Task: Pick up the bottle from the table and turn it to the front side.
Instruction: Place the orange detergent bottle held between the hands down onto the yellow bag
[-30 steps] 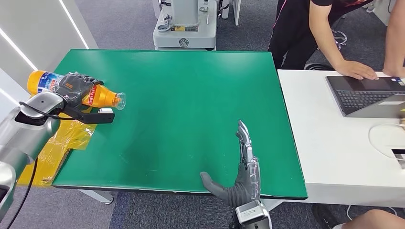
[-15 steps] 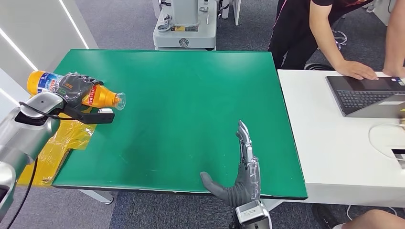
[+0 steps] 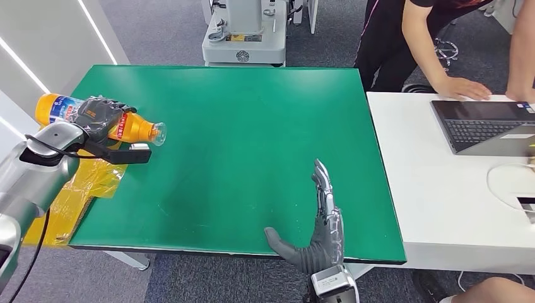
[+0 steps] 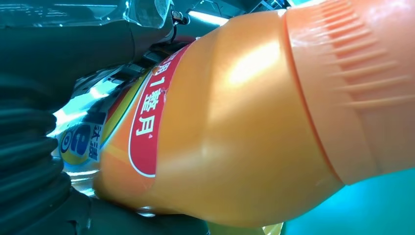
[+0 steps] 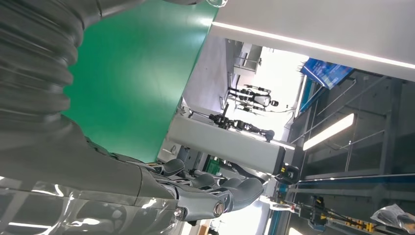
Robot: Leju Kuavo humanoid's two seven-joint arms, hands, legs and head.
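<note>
A: Left hand (image 3: 99,115) first. Dark fingers wrapped round the middle of the orange bottle (image 3: 129,128), holding it off the surface above the left edge of the green table (image 3: 252,126).

B: Bottle orientation?

A: On its side, roughly level. Neck end points inward over the table, base points out past the left edge. Red and blue label partly covered by the fingers in the head view.

B: Left wrist view?

A: Close up on the bottle (image 4: 235,127), orange body, ribbed orange section toward the neck, red label with white characters. Hand's ribbed cover (image 4: 29,161) at the picture's left. Which face of the label counts as front, hard to say from this angle.

B: Right hand?

A: Right hand (image 3: 318,230) sits at the near edge of the table, right of centre. Fingers straight and together, pointing away from the robot, thumb sticking out to the side. Holds nothing, so spread flat, not grasping. Right wrist view shows its grey cover (image 5: 44,88) against green table (image 5: 137,73).

B: Anything else?

A: Yellow plastic bag (image 3: 82,186) hanging off the table's left edge below the left arm. White table (image 3: 435,202) butts against the green one on the right, laptop (image 3: 486,126) on it. Person (image 3: 416,31) leaning over it, a hand (image 3: 465,89) flat on the white surface just beside the laptop. Grey machine base (image 3: 245,38) on the floor beyond the far edge.
</note>
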